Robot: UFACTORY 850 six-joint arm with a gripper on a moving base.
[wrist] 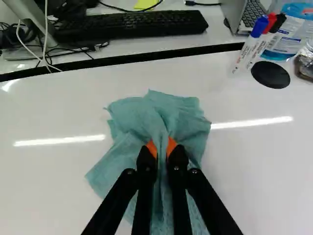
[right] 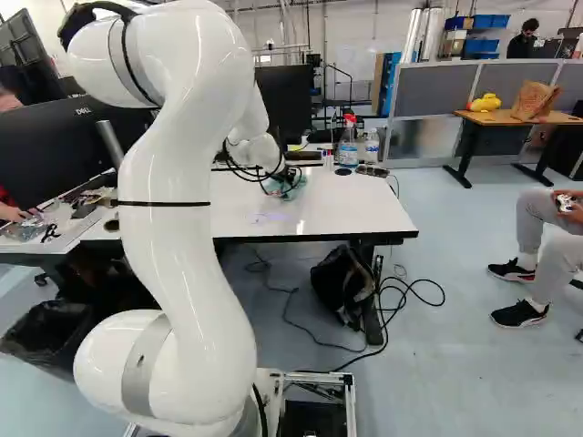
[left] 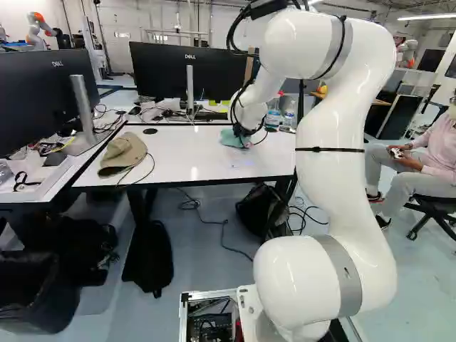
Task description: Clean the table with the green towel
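And here's the end effector, clamping from both sides on a bunched fold of the green towel, cloth spreading ahead of the fingertips and trailing back beneath them! In the left base view the towel is lying just right of the upper middle, seemingly resting on the white tabletop. Its long axis is running roughly along the fingers' reach, its far edge pointing towards the black keyboard. So the coming wipe is calling for pressing down lightly and sweeping sideways, keeping that fold pinched.
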